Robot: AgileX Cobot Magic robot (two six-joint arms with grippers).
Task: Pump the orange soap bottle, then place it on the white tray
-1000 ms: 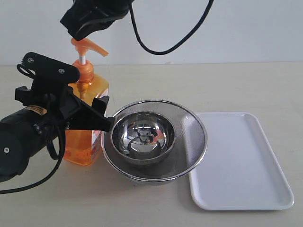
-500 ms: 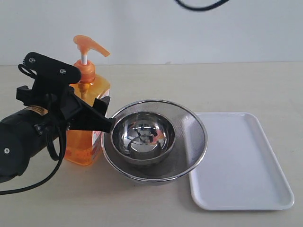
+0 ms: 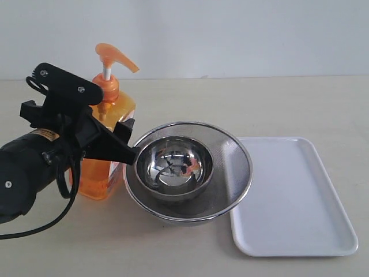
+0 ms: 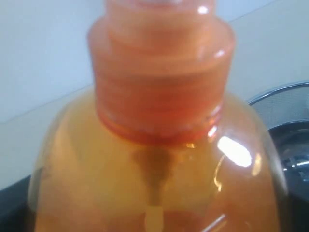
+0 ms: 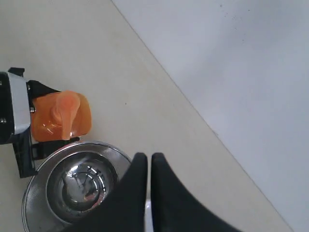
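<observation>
The orange soap bottle (image 3: 99,178) stands at the left of the table, leaning slightly, its pump head (image 3: 114,55) up on its white stem. My left gripper (image 3: 130,139) is shut on the bottle's body, one black finger on each side. In the left wrist view the bottle's neck and shoulder (image 4: 154,140) fill the picture. The white tray (image 3: 294,196) lies flat at the right with nothing on it. My right gripper (image 5: 145,157) is shut on nothing, high above the table and out of the exterior view. It looks down on the bottle (image 5: 60,118).
A steel bowl (image 3: 173,164) sits inside a wider mesh strainer (image 3: 233,173) between the bottle and the tray, and the strainer's rim overlaps the tray's left edge. The bowl (image 5: 79,186) also shows in the right wrist view. A pale wall runs behind the table.
The right gripper has risen from just over the pump head and left the exterior view. The pump head has come up, and the bottle has shifted slightly right in the left gripper.
</observation>
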